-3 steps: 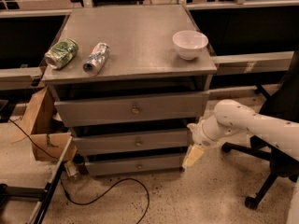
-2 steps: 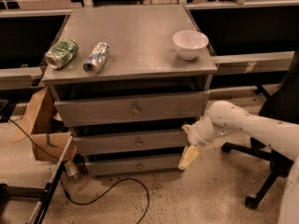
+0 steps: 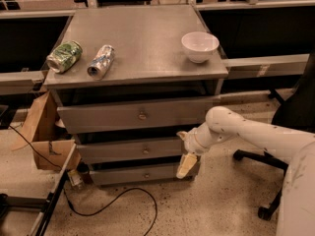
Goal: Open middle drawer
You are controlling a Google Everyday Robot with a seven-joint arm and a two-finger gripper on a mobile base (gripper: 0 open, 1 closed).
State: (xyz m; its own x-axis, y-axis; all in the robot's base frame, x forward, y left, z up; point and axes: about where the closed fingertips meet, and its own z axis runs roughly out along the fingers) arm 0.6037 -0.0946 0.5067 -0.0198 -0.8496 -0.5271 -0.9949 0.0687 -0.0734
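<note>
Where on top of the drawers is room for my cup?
The wide middle of the cabinet top, between the silver can and the white bowl, is bare. The left edge is crowded: the green can lies there. The gripper hangs low at the right end of the middle drawer.

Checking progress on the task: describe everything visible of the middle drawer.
The middle drawer shows a flat grey, metal-looking front with one small round brass knob at its centre. It looks shut, no tray showing. The gripper hangs low before its right end, away from the knob; contact cannot be judged.
</note>
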